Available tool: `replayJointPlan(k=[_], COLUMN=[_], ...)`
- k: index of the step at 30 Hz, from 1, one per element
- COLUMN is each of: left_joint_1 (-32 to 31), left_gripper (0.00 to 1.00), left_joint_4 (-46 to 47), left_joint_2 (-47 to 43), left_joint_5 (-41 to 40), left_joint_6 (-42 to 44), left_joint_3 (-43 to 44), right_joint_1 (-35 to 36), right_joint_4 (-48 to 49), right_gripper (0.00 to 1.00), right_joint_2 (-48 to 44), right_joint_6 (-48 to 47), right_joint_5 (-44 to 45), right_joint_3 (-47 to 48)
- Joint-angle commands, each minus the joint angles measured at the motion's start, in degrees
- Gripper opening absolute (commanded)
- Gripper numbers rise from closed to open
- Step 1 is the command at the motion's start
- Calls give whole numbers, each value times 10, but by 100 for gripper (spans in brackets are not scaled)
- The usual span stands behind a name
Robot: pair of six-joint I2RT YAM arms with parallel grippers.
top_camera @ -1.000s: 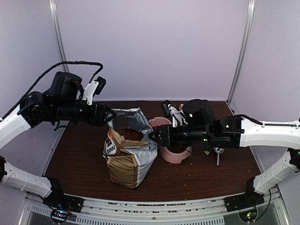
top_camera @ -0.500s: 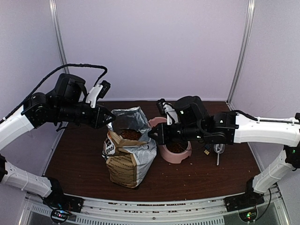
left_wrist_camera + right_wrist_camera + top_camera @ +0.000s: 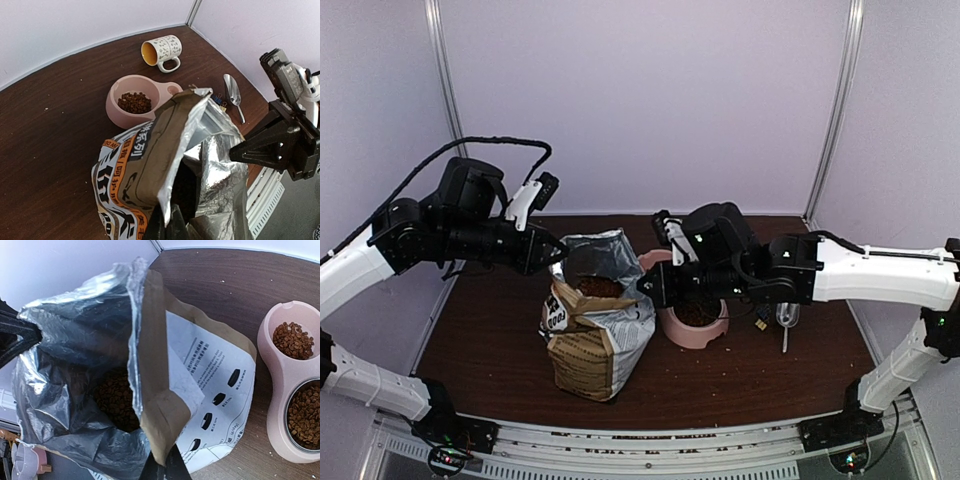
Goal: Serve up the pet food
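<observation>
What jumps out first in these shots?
The open foil-lined bag in the middle, its mouth pinched on opposite sides by the left gripper and right gripper, brown kibble inside. Beside it, a pink double bowl already holds kibble in both cups.

The bag (image 3: 150, 160) has print: white Chinese characters on a black band, maybe "系列". Some of the rest is too blurry.
</observation>
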Motion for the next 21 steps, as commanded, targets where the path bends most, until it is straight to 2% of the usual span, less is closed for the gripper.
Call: replayJointPlan(k=[1, 5, 10, 20, 21], left_joint_1=[5, 3, -28, -44, -44], left_gripper=[0, 0, 0, 0, 6], left_joint_4=[69, 122, 159, 187, 176], left_joint_2=[-14, -30, -24, -39, -40], left_joint_5=[55, 130, 157, 159, 144], left_joint_6=[25, 42, 60, 66, 71], left_joint_3=[-7, -9, -1, -12, -8], right_joint_1=[8, 29, 47, 47, 46], right_joint_4=[37, 35, 38, 51, 48], right_gripper=[0, 0, 0, 0, 0], right_joint_2=[2, 27, 92, 108, 108], right_joint_6=[-30, -69, -88, -103, -105], right_joint_5=[-42, -59, -93, -78, -73], right_joint_3=[58, 149, 236, 266, 267])
